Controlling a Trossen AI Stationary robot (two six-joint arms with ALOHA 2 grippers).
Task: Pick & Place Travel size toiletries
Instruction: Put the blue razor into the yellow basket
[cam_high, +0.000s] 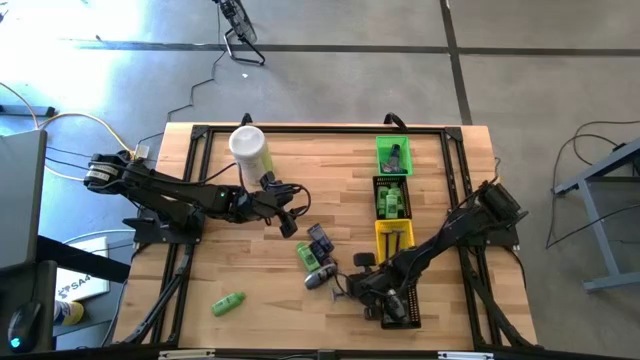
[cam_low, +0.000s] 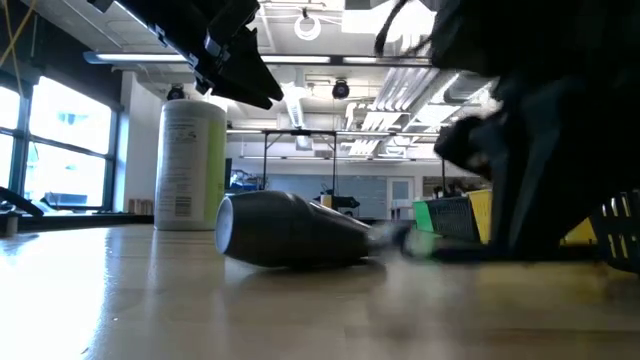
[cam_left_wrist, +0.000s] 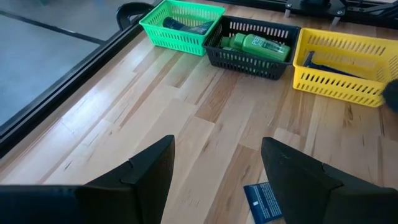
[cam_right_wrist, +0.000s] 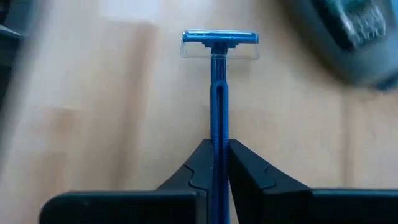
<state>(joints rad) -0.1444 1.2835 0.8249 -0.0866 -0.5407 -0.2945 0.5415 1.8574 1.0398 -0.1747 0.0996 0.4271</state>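
Observation:
In the right wrist view a blue razor (cam_right_wrist: 219, 93) sticks out ahead of my right gripper (cam_right_wrist: 217, 163), which is shut on it near the table's front middle (cam_high: 346, 290). A dark grey tube (cam_high: 320, 279), a green mini bottle (cam_high: 308, 255) and a blue-purple tube (cam_high: 320, 240) lie on their sides at the table's middle. Another green bottle (cam_high: 228, 303) lies near the front left. My left gripper (cam_high: 286, 212) hangs open above the table left of this cluster, with nothing between its fingers (cam_left_wrist: 149, 171). My right gripper pinches the razor's thin handle (cam_right_wrist: 217, 146) between its two fingers, well back from the head (cam_right_wrist: 219, 42). The fingers slant down from the table's right and lie along the handle. The razor points straight ahead; whether it is clear of the table I cannot tell.
Four small bins stand in a row right of centre: green (cam_high: 393, 155) at the far end, black (cam_high: 391, 197), then yellow (cam_high: 393, 238), each with items inside, and another black one at the near end. A tall pale-green canister (cam_high: 250, 150) with a white lid stands at the far left. A black frame (cam_high: 300, 130) borders the table.

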